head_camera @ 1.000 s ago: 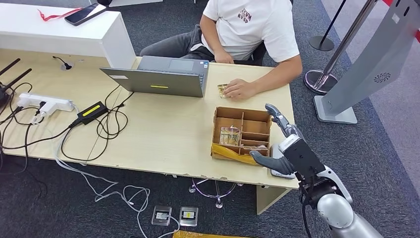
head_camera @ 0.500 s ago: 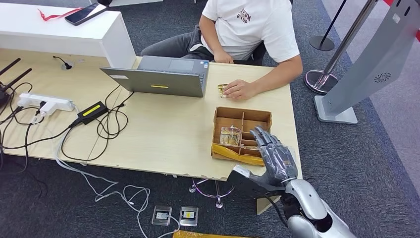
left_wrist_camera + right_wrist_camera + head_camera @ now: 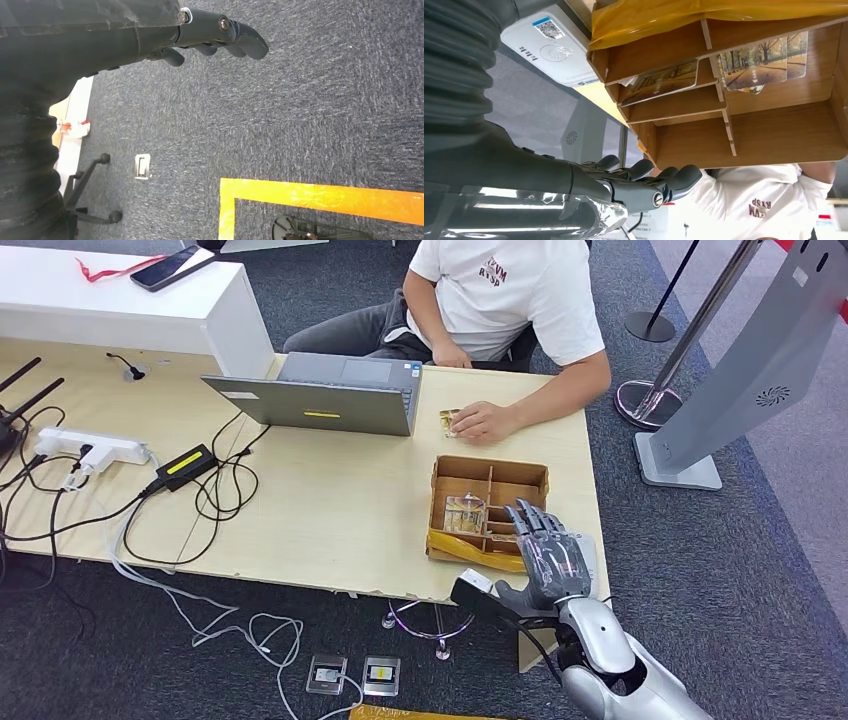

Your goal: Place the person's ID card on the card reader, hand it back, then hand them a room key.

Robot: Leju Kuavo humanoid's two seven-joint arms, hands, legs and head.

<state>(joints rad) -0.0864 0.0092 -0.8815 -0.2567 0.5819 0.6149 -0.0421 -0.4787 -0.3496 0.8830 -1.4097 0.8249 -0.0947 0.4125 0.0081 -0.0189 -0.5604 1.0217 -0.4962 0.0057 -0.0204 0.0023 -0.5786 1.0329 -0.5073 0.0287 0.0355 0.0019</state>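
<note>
While the person's hand (image 3: 483, 421) rests on the ID card (image 3: 449, 419) at the far side of the tabletop (image 3: 330, 510), your right robot hand (image 3: 546, 558) hovers empty, fingers spread, over the near right corner of the wooden organizer (image 3: 487, 510) (room key cards (image 3: 764, 60) lie in its compartments). Just beside it sits the white card reader (image 3: 551, 47). Your left robot hand (image 3: 210, 37) hangs over the carpet, fingers extended, holding nothing.

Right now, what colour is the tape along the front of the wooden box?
Yellow. The tape on the wooden box shows best in the right wrist view.
</note>
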